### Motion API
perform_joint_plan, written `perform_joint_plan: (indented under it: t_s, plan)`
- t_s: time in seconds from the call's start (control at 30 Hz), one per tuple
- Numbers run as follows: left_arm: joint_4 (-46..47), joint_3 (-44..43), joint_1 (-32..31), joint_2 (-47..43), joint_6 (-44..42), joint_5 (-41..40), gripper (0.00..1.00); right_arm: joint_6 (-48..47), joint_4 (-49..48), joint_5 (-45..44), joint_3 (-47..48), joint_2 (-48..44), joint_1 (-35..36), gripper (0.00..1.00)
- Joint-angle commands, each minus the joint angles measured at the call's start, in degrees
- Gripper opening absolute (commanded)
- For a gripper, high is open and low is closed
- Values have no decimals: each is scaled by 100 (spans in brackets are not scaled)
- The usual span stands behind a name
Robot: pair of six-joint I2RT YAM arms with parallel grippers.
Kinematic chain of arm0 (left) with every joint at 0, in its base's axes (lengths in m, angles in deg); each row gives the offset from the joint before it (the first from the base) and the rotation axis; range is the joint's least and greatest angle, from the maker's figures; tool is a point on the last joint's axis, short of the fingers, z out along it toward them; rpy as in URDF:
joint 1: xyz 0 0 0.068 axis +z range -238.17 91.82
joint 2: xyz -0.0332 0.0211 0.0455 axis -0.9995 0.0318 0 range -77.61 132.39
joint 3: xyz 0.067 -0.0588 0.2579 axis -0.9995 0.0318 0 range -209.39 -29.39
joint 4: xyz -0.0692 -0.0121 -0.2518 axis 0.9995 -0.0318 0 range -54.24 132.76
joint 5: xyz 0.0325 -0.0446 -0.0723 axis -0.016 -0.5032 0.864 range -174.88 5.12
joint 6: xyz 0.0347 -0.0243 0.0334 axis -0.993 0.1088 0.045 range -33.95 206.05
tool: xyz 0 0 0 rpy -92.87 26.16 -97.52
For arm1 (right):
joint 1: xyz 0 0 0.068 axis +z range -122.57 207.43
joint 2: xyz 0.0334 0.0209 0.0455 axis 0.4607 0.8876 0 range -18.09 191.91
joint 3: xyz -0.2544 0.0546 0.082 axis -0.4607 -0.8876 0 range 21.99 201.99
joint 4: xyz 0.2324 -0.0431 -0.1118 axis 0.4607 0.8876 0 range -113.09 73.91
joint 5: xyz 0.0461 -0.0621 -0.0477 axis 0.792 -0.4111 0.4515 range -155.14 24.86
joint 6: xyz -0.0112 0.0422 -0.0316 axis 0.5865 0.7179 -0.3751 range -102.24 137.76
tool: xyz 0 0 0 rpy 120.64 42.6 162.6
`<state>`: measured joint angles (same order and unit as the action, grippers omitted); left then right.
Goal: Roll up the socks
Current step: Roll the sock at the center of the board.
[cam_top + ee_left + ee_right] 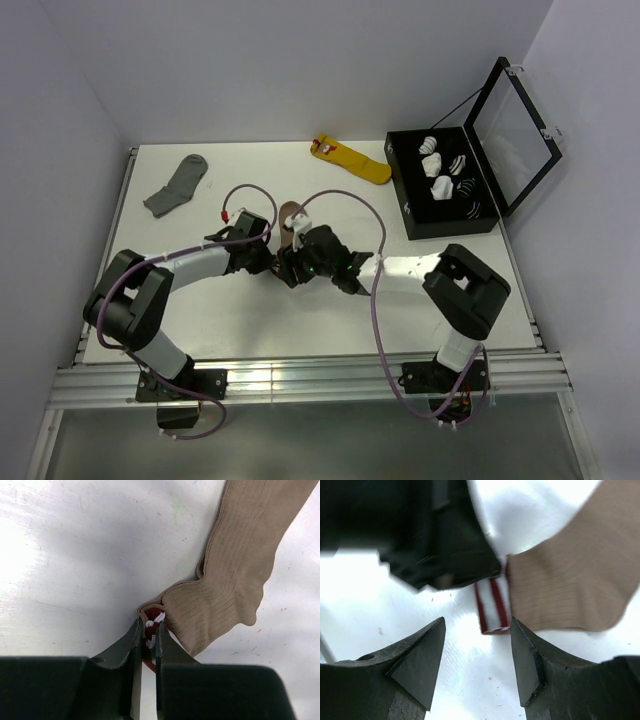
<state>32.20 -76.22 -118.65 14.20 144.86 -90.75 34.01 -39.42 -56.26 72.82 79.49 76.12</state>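
The tan-brown sock (240, 575) lies on the white table, its toe end showing in the top view (288, 213). Its red and white striped cuff (493, 605) is folded under at the near end. My left gripper (148, 630) is shut on the folded cuff, with striped fabric pinched between its fingers. My right gripper (478, 630) is open just in front of the cuff, its right finger (527, 660) close to the sock's edge, nothing between its jaws. Both grippers meet at the sock in the top view (285, 262).
A grey sock (177, 186) lies at the far left. A yellow sock with a red tag (352, 160) lies at the back. An open black case (440, 185) with rolled socks stands at the right, lid raised.
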Motion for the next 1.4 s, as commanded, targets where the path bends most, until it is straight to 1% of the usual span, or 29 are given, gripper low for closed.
perform_joint_plan:
  t_s: [0.0,0.07,0.23,0.4,0.83,0.97,1.07,1.17,1.37]
  plan:
    - [-314,-213,-20,91,-256,-28,0,-948,-351,-1318,-187,-152,482,62]
    - [-314,-222,-28,127,-256,-2,0,-1105,-344,-1573,-91,6,606,62]
    - [-306,-221,-28,127,-256,42,0,-1379,-554,-1864,-20,279,905,61]
    - [-297,-222,-28,144,-256,68,0,-1458,-616,-1864,94,638,1029,60]
    - [-244,-195,-28,179,-247,165,0,-1564,-572,-2110,243,938,1222,56]
    - [-262,-213,-28,206,-264,174,0,-1564,-634,-2154,164,755,1240,57]
    - [-235,-195,-28,215,-273,200,0,-1459,-292,-2241,331,570,1240,59]
    - [-183,-151,-28,197,-247,218,0,-1406,-274,-2268,357,438,1240,61]
    - [-253,-178,-28,232,-300,200,0,-1370,-265,-2321,384,420,1231,59]
